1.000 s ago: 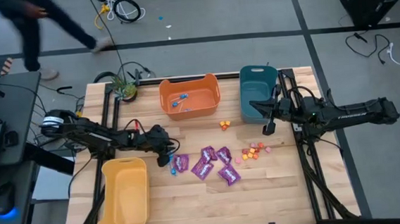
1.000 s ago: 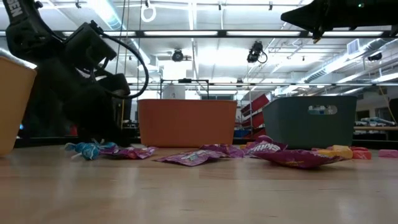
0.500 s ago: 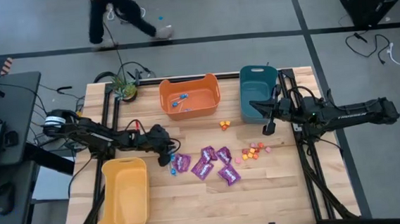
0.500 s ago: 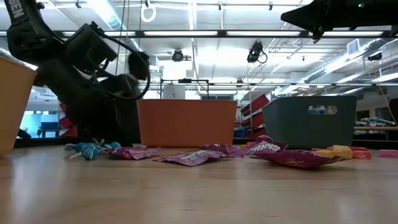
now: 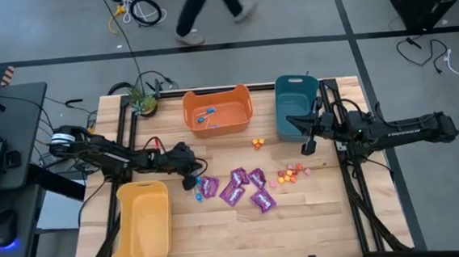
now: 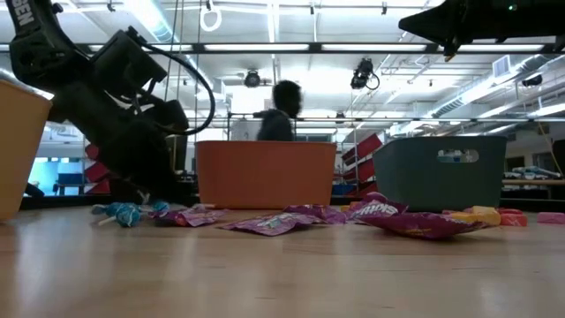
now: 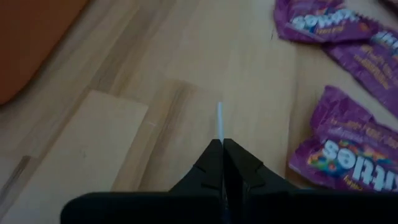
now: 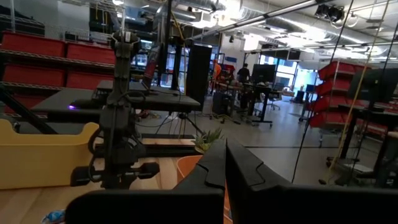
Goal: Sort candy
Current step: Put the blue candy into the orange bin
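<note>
The left gripper is sitting low over the wooden table, just beside the top corner of the yellow bin, and its fingers are clenched on the thin white stick of a blue-wrapped lollipop, the stick poking out past the pinched tips in the left wrist view. More blue lollipops are lying on the table at the left end of the candy spread, beside the arm's dark bulk in the low view. The purple packets are lying scattered flat in the middle of the table, some touching or overlapping one another, and three of them are showing near the gripper in the left wrist view. A small cluster of orange, red and pink pieces is resting to the right of the packets, with a couple more such pieces sitting apart, between the orange bin and the teal bin. A few blue sweets are already lying inside the orange bin. The right gripper is hanging raised above the table just in front of the teal bin, its fingers pressed together on nothing. A small potted plant is standing at the table's far left corner, and a person is walking across the floor beyond the table
</note>
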